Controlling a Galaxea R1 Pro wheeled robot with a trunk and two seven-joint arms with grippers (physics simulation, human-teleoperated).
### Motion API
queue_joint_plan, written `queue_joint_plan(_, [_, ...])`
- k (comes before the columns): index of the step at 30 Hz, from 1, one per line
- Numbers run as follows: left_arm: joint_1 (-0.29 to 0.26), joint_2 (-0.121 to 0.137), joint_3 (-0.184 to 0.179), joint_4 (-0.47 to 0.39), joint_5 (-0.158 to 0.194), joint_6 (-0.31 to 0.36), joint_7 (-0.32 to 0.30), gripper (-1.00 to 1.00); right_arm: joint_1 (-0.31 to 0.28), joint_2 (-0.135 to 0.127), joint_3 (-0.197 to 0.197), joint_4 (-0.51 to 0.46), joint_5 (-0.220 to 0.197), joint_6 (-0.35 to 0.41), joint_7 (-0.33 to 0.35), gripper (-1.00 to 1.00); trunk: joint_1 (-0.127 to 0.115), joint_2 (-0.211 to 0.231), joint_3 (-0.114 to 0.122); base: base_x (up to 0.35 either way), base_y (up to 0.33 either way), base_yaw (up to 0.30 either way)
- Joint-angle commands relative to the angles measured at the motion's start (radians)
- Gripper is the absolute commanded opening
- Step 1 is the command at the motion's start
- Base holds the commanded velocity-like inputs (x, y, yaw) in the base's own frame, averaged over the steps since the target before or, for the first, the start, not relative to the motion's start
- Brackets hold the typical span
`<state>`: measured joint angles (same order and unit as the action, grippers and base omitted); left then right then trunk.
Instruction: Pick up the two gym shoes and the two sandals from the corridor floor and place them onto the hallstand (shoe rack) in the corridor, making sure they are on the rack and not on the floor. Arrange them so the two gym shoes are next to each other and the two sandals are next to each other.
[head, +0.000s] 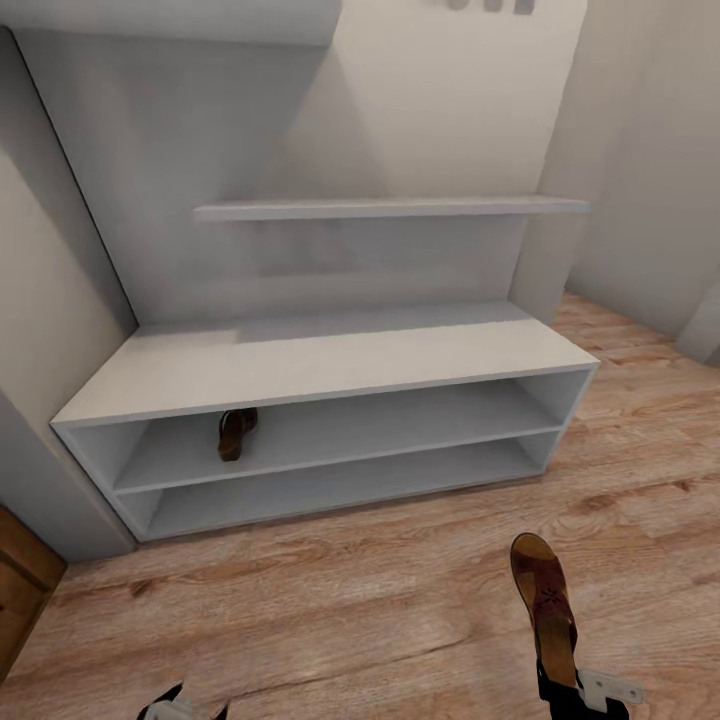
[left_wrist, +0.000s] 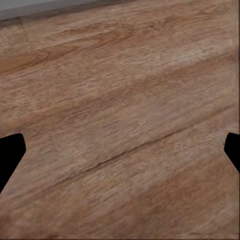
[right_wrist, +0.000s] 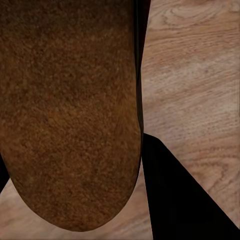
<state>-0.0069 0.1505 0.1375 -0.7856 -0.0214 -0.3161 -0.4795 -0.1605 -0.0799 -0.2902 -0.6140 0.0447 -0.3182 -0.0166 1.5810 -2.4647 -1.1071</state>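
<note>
At the lower right of the head view, the right hand (head: 580, 690) is holding a dark brown sandal (head: 545, 605) by its heel end, fingers clamped on it, with the toe pointing up the frame toward the hallstand (head: 330, 365). The right wrist view is looking straight along the tan footbed (right_wrist: 70, 110), with one black finger (right_wrist: 175, 195) lying alongside it over the corridor floor (right_wrist: 195, 75). The other sandal (head: 236, 432) is already sitting on the upper open tier, toward the left of the frame, under the bench top. At the bottom left the left hand (head: 185, 705) is just peeking in; in its wrist view the fingertips (left_wrist: 10, 150) are standing wide apart with nothing between them but wood planks. The sandal looks light, thin and flat, and I would guess the sole is bending a little, so a hold at the stiffer heel seems sensible; gripped only at one end, though, the long toe could be sagging or swinging. The straps look soft and a poor place to pinch. It probably needs sliding in flat just beside its mate.
</note>
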Motion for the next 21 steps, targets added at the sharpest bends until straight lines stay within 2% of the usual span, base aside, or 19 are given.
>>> queue_joint_plan(1, [0.004,0.004,0.003,0.02,-0.001,-0.026,-0.01,1.0,-0.001,0.0,-0.001,0.001,0.001,-0.002,-0.002,-1.0,0.0,0.0,-0.001,0.0,0.0,0.0])
queue_joint_plan(4, [0.01,0.008,0.002,0.083,0.002,-0.097,-0.015,1.0,-0.001,-0.001,-0.001,0.002,0.001,-0.002,-0.002,-1.0,0.0,0.0,-0.001,0.0,0.0,0.0])
queue_joint_plan(11, [0.011,0.007,0.004,0.098,0.003,-0.116,-0.011,1.0,-0.001,0.002,-0.001,-0.002,0.0,-0.005,-0.003,-1.0,0.0,0.0,-0.001,0.0,0.0,0.0])
queue_joint_plan(13, [0.012,0.01,0.004,0.091,0.017,-0.116,-0.011,1.0,-0.001,0.005,-0.001,-0.004,0.0,-0.005,-0.004,-1.0,0.0,0.0,-0.001,0.0,0.0,0.0])
queue_joint_plan(14, [0.012,0.012,0.004,0.095,0.064,-0.118,-0.016,1.0,-0.001,0.005,-0.001,-0.006,0.0,-0.005,-0.005,-1.0,0.0,0.0,-0.001,-0.194,0.038,0.0])
queue_joint_plan(21, [0.012,0.011,0.002,0.094,0.069,-0.118,-0.016,1.0,-0.001,0.005,-0.002,-0.006,0.0,-0.006,-0.006,-1.0,0.0,0.0,-0.001,-0.288,0.064,0.053])
